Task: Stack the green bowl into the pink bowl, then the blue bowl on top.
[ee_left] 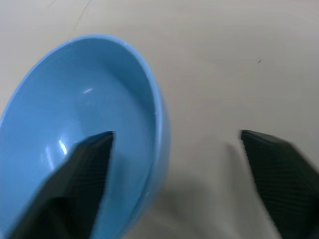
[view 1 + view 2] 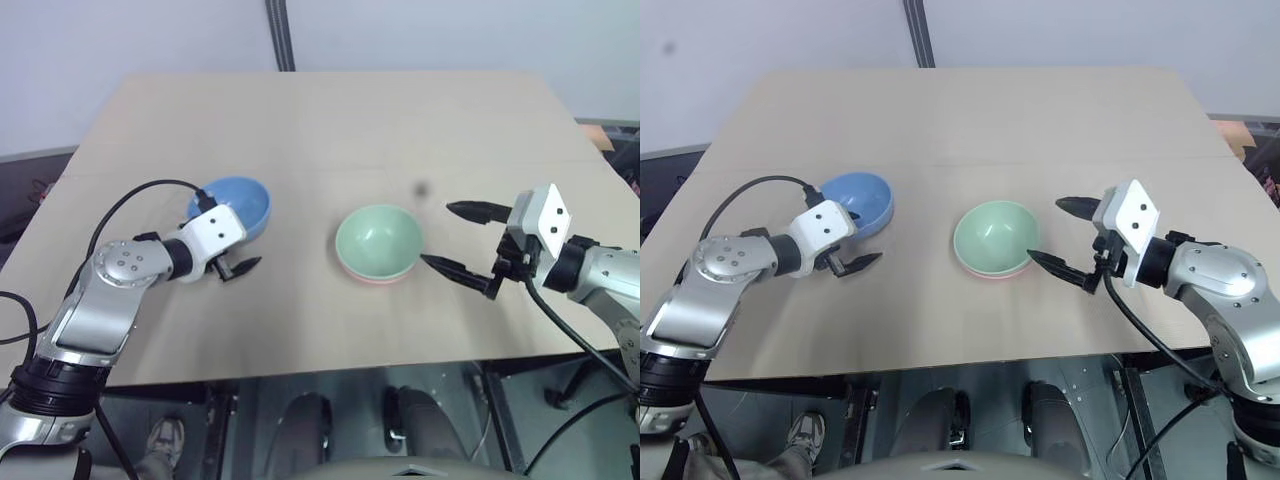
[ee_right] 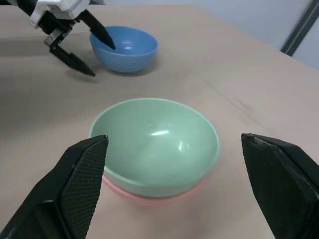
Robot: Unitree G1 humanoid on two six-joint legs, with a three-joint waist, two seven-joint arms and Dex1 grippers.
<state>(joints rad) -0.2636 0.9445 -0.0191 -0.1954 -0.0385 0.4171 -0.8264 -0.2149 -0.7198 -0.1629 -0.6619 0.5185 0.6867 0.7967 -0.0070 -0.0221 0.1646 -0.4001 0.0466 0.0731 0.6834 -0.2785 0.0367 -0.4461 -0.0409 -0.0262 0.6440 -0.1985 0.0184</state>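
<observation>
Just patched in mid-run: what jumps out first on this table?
The green bowl sits nested in the pink bowl near the table's middle, with the open right gripper beside it, clear of the rim. To the robot's left, the blue bowl stands alone, and the left gripper straddles its near rim with one finger inside and one outside.

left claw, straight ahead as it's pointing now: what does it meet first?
Likely the blue bowl: the left claw straddles its rim, one finger over the inside, one outside. Going on, the rim wall comes between the fingers first.
</observation>
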